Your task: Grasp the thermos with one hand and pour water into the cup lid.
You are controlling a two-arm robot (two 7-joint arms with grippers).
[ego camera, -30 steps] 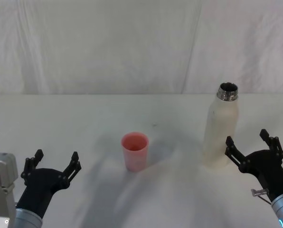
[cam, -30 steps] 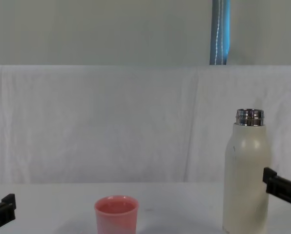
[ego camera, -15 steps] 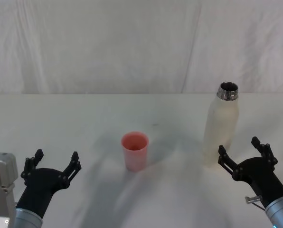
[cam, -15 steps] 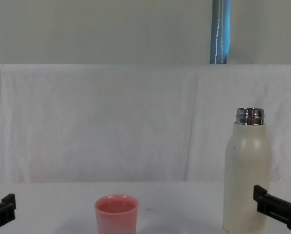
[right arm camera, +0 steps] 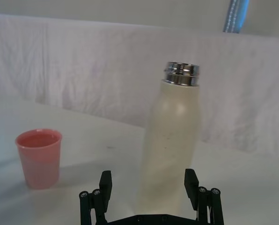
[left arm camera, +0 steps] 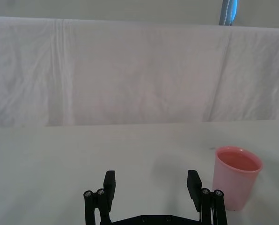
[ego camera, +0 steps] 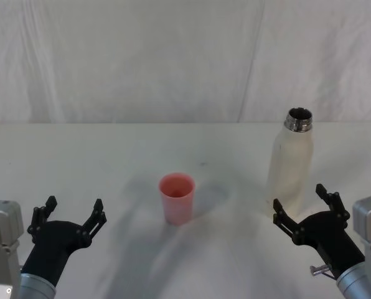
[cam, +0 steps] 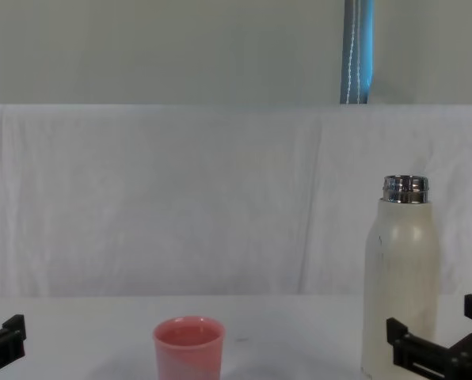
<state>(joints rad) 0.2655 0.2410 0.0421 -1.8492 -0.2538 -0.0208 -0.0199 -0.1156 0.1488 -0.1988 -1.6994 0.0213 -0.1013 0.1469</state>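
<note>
- The right gripper (ego camera: 305, 210) stands with its fingers spread wide apart and nothing between them, low over the table, on the near side of the thermos (ego camera: 290, 167).
- From that claw, the thermos is straight ahead and just beyond the fingertips, upright and uncapped; in the right wrist view its cream body (right arm camera: 172, 150) rises through the gap between the two black fingers (right arm camera: 105, 180), lined up close to the middle.
- The cup lid (ego camera: 177, 198) sits well off to the claw's left, upright, mouth up, apart from the bottle.
- The left gripper (ego camera: 65, 217) is parked with fingers apart at the near left of the table, the cup ahead and to its right.
- The step in hand looks like the final approach before the grasp; no contact shows yet.
- To do it well, I would drive straight forward until the bottle's round wall sits deep between the fingers, then close on the lower-middle body rather than the rounded shoulder or steel neck (right arm camera: 181, 73).
- A tall, narrow bottle will tip if one finger touches first, so keep the gap centred.
- A firm, level grip matters, since the smooth wall may slip once tilted toward the cup.
</note>
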